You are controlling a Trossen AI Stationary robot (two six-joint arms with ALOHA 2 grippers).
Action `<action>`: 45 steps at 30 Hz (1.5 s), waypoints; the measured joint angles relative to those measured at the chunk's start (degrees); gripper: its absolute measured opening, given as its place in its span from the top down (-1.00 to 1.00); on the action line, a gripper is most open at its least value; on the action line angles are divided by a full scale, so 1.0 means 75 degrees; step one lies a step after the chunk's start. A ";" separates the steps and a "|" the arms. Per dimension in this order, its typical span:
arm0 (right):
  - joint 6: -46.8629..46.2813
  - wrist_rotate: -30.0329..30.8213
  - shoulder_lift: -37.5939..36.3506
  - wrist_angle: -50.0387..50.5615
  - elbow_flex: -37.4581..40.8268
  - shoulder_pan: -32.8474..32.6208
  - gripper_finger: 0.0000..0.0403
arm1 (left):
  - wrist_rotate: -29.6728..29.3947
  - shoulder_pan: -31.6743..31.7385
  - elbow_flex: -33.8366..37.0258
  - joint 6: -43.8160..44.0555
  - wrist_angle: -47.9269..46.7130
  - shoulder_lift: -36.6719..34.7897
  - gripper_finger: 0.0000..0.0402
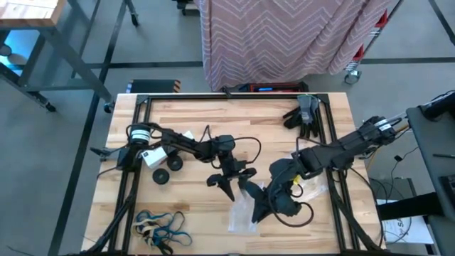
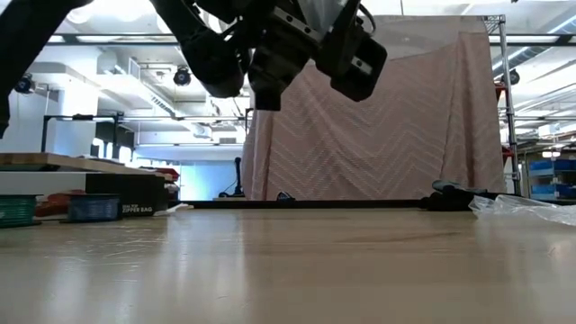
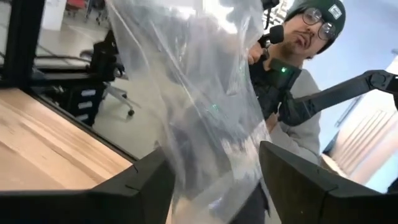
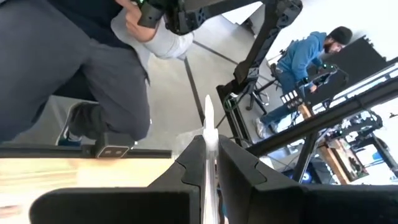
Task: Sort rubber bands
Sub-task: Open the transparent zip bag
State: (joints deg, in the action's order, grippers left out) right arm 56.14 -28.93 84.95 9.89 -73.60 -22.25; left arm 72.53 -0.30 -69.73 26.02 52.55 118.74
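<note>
The rubber bands lie in a loose heap on the worktop, well apart from both sets of my fingers. My left fingers stand spread around a clear plastic bag; my right fingers pinch its thin edge.

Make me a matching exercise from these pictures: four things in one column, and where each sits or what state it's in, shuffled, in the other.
Things:
1. rubber bands
2. clear plastic bag
3. dark gloves
4. right pincer

Places or states:
A. by the table's far right corner
B. heaped near the table's front left edge
C. shut on a thin edge of plastic
D. hanging between the left pincer's fingers

Pairs: 1-B, 2-D, 3-A, 4-C
</note>
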 joint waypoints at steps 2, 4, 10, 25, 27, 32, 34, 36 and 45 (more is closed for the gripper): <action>-0.0005 0.0003 0.0000 0.0026 0.0000 0.0010 0.91 | 0.0008 -0.0041 0.0000 -0.0109 -0.0184 0.0000 -0.10; -0.0039 0.0000 -0.0003 0.0074 0.0000 0.0024 0.91 | 0.0048 -0.0069 0.0000 -0.0294 -0.0372 -0.0005 -0.12; -0.0393 -0.0038 0.0058 0.0405 -0.0003 0.0059 0.91 | 0.0055 -0.0084 0.0000 -0.0517 -0.0420 -0.0006 -0.13; -0.4062 0.0068 0.0159 0.0333 0.0006 0.0056 0.80 | 0.0050 -0.0075 0.0000 -0.0970 -0.0477 -0.0009 0.96; -0.4615 0.0305 0.0163 0.0323 0.0006 0.0042 0.67 | 0.0037 -0.0072 0.0000 -0.0951 -0.0539 -0.0059 0.99; -0.5739 0.0469 0.0035 0.0642 -0.0038 -0.0013 0.26 | -0.0003 -0.0005 0.0068 -0.0912 -0.0550 -0.0277 1.00; -0.6015 0.0464 -0.0113 0.1095 -0.0209 -0.0033 0.09 | -0.0052 0.0014 0.0206 -0.0880 -0.0573 -0.0355 1.00; -0.6371 0.0476 -0.0299 0.1725 -0.0415 -0.0034 -0.05 | -0.0238 0.0046 0.0458 -0.0864 -0.0593 -0.0475 1.00; -0.8809 0.4577 -0.0876 0.3165 -0.0168 -0.0684 -0.15 | -0.2504 0.0156 0.2939 -0.1380 -0.0570 -0.2150 1.00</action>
State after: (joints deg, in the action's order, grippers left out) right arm -9.93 5.40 78.37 33.63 -74.87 -27.38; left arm 53.75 0.88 -47.69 15.67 48.27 102.61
